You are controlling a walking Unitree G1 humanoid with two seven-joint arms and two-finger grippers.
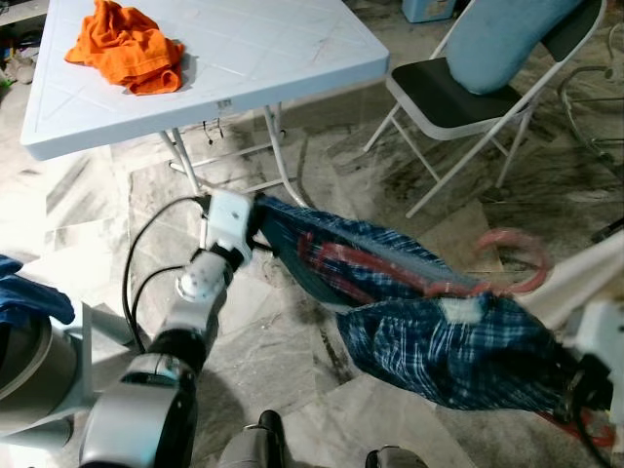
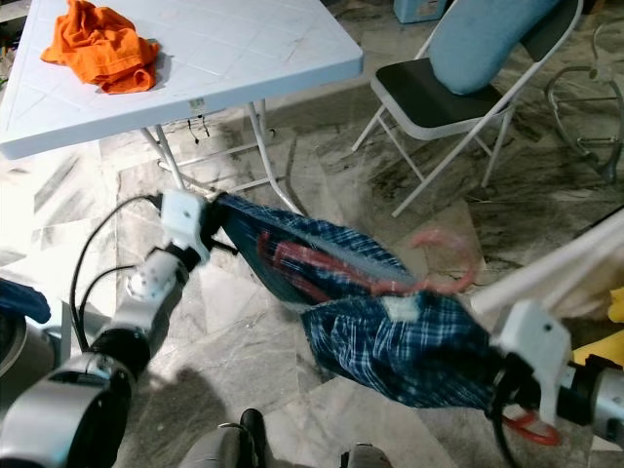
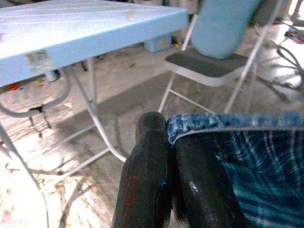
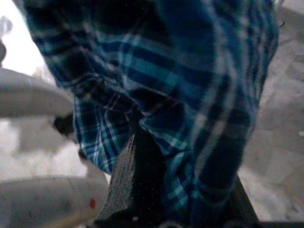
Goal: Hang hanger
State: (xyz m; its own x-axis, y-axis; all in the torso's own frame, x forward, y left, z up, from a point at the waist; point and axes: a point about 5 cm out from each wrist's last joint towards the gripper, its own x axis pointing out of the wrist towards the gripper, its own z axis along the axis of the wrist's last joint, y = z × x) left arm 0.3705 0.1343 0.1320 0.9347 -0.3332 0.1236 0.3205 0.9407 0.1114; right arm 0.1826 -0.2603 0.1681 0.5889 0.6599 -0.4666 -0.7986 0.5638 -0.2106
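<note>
Blue plaid shirt (image 1: 429, 331) on red hanger (image 1: 512, 258) hangs in air above marble floor (image 1: 292, 390), stretched between both arms. Left gripper (image 3: 166, 142) pinches shirt's hem edge, fingers (image 3: 147, 180) pressed tight together; left wrist view makes that clamp plain, with white folding table (image 1: 244, 68) and folding chair (image 1: 468, 78) beyond. Orange cloth (image 1: 127, 47) on table seen from head views. Right gripper (image 4: 156, 156) buried in plaid folds; cannot tell finger spread.
</note>
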